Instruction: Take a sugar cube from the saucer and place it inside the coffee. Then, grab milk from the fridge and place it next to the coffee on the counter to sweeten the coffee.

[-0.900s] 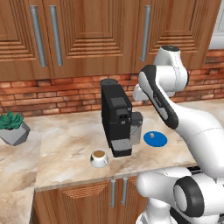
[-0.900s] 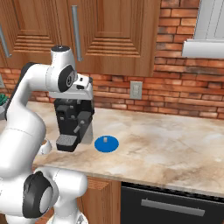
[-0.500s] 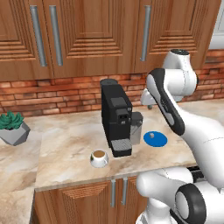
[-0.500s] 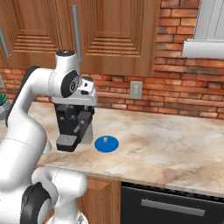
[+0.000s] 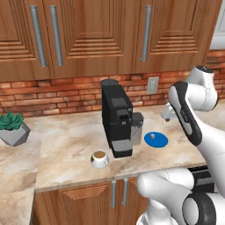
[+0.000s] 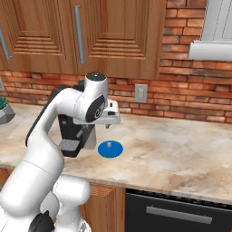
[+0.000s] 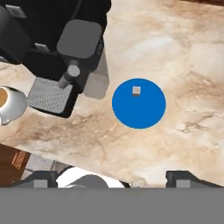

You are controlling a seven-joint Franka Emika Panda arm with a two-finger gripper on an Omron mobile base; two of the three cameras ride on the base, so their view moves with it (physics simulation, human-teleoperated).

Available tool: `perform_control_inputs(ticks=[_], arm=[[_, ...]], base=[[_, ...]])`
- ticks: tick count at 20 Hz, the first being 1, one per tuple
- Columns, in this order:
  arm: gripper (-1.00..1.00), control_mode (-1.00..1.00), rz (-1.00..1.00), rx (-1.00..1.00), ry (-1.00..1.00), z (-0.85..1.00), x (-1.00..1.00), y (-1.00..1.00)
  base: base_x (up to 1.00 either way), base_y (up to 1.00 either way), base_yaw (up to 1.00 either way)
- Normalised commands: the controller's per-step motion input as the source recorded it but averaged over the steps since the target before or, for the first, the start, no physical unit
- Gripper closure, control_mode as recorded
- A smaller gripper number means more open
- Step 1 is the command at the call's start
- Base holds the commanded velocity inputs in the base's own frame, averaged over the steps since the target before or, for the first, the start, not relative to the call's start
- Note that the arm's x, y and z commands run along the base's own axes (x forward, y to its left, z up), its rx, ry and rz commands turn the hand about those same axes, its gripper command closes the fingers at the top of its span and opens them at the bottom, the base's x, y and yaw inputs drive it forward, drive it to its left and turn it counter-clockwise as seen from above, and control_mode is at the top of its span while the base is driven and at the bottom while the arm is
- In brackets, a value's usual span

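The bright blue saucer [image 5: 156, 139] [image 6: 110, 149] [image 7: 139, 103] lies on the marble counter [image 5: 66, 145] just right of the black coffee machine [image 5: 116, 118]. On it rests the tiny white sugar cube [image 5: 152, 136] [image 6: 110, 145] [image 7: 136, 90]. The white cup of coffee [image 5: 99, 158] [image 7: 8, 103] stands in front of the machine, to its left. My gripper [image 5: 167, 115] [image 6: 108, 121] [image 7: 113, 178] hangs above the saucer, pointing down at it, open, with its fingertips [image 7: 41, 179] far apart and nothing between them. Fridge and milk are out of view.
A potted plant [image 5: 12, 127] sits at the counter's far left. Brown wall cabinets [image 5: 88, 35] hang above, and a wall socket [image 6: 141, 93] is on the brick wall. A dark appliance front [image 6: 172, 213] sits under the counter at right.
The arm has swung to the right and lowered, bringing the hand from beside the coffee machine's top to above the blue saucer. Saucer, cube and cup have not moved.
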Motion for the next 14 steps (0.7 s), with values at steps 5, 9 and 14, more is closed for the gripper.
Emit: perform_control_inputs(ticks=[5, 9, 14], arm=[[-1.0, -1.0, 0.39, 0.09, -0.09, -0.3, 0.06, -0.44], [-1.0, -1.0, 0.37, 0.05, -0.02, -0.29, 0.31, -0.19], [-1.0, -1.0, 0.33, 0.04, 0.0, -0.2, 0.22, -0.01]], base=[[0.0, 0.0, 0.0], [0.0, 0.0, 0.0], [0.0, 0.0, 0.0]])
